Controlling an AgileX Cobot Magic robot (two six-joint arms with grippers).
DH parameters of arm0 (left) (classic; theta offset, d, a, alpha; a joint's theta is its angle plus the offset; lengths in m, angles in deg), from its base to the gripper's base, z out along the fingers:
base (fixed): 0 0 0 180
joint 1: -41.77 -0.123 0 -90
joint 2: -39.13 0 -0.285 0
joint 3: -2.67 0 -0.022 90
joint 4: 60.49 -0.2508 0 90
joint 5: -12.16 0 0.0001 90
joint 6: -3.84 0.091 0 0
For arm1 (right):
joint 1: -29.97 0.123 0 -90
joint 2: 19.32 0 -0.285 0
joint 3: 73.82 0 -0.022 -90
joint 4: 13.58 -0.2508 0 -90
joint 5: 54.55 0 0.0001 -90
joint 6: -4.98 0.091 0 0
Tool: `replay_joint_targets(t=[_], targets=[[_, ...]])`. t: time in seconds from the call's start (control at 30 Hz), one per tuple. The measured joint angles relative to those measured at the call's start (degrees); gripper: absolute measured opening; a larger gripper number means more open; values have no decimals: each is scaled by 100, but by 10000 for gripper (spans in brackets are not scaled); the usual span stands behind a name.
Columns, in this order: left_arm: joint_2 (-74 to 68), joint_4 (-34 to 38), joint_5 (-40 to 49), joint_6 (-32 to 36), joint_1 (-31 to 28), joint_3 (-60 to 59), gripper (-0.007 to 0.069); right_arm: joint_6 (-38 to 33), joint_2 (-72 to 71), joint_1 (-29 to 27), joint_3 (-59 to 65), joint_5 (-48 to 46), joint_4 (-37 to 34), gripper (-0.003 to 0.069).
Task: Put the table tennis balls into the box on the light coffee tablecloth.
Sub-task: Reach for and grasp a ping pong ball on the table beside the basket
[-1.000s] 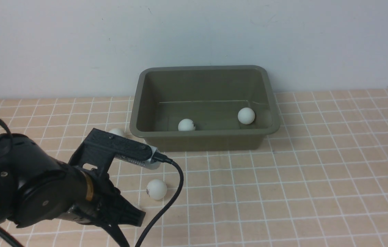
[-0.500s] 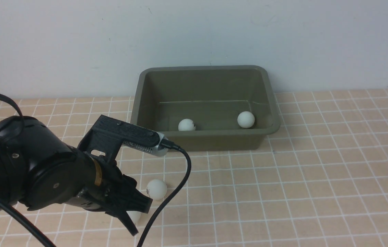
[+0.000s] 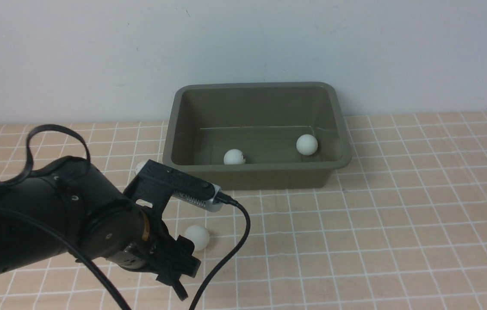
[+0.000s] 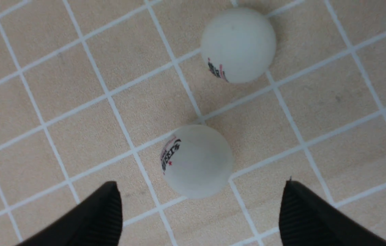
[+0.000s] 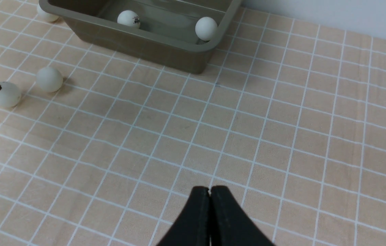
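Observation:
The olive-green box (image 3: 260,171) stands on the light coffee tablecloth (image 3: 398,215) by the wall, with two table tennis balls (image 3: 234,157) (image 3: 307,144) inside. A third ball (image 3: 140,167) peeks out at the box's left front corner. Another ball (image 3: 197,237) lies on the cloth in front of the box. My left gripper (image 3: 174,280) hangs low beside it and is open. In the left wrist view its fingertips straddle a nearer ball (image 4: 197,160) without touching it, and the other loose ball (image 4: 238,45) lies beyond. My right gripper (image 5: 210,189) is shut and empty, well back from the box (image 5: 138,37).
The left arm's black cable (image 3: 234,241) loops down in front of the box. The white wall stands right behind the box. In the front view the left gripper hides the ball nearest to it.
My left gripper has gone from shut to open. The arm has moved forward and to the right, down over the nearer loose ball. The right-hand ball in the box has shifted a little.

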Motion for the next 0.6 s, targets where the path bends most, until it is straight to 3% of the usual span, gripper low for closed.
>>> replay_joint_targets(t=[0.6], targets=[[-628,-122,-570,-10,-249,21,519,0,0,0,0,0,0,-15]])
